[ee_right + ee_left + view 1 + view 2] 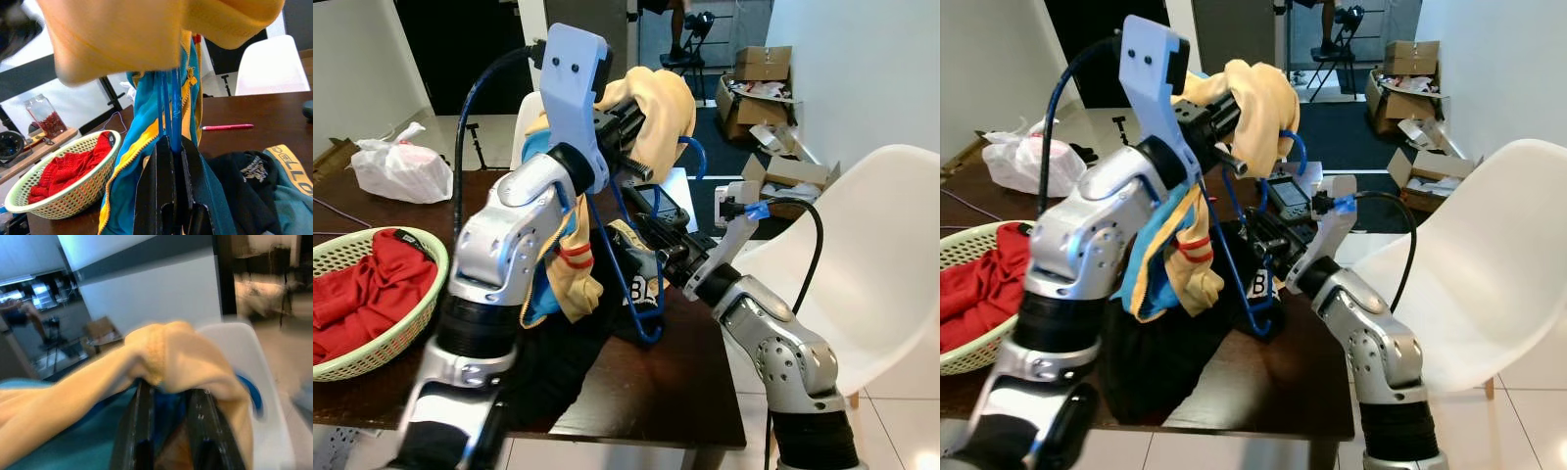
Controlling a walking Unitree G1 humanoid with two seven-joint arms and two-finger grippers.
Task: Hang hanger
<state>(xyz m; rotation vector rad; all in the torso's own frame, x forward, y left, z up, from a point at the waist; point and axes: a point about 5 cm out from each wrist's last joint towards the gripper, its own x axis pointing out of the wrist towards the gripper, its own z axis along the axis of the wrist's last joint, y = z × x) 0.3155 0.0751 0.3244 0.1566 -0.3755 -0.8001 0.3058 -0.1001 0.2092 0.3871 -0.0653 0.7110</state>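
Note:
A yellow and teal jacket (658,110) hangs on a blue wire hanger (642,294) above the dark wooden table (656,392). My left gripper (639,162) is raised high, its fingers (142,431) apart under the jacket's yellow cloth near the hanger's top, with blue showing between them. The hanger's hook (697,157) pokes out behind the cloth. Lower down, my right gripper (173,144) reaches in from the right and is shut on the hanger's blue wire (172,107). The jacket's teal side with its yellow zip (142,147) droops toward the table.
A green basket (411,328) of red cloth sits at the table's left. Dark clothes (558,362) lie under the jacket. A white bag (401,166) is at the far left, a white chair (862,264) stands right, and cardboard boxes (764,64) lie behind. A pink pen (227,127) rests on the table.

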